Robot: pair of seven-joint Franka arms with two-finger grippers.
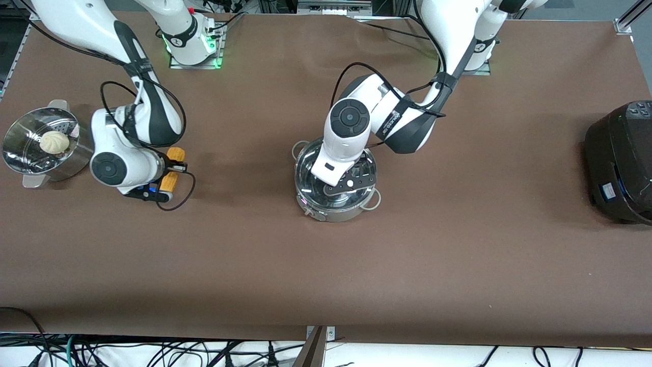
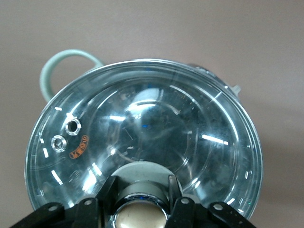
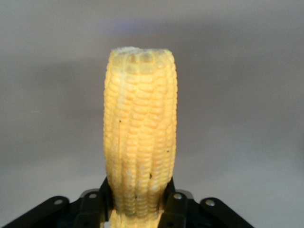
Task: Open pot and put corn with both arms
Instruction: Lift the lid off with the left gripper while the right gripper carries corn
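The steel pot [image 1: 333,211] stands mid-table with its glass lid [image 1: 310,176] on it. My left gripper [image 1: 351,183] is down on the lid. In the left wrist view its fingers [image 2: 107,190] close on either side of the brass-coloured knob [image 2: 141,218], above the lid [image 2: 152,123] and a grey loop handle [image 2: 59,64]. The yellow corn [image 1: 175,153] is toward the right arm's end of the table. My right gripper [image 1: 172,167] is closing across the corn's middle. The right wrist view shows the corn [image 3: 141,128] between the fingers [image 3: 173,197], low over the brown table.
A perforated steel steamer bowl [image 1: 20,163] with a white bun [image 1: 54,141] stands beside the right gripper at that end of the table. A big black round cooker [image 1: 621,158] stands at the left arm's end.
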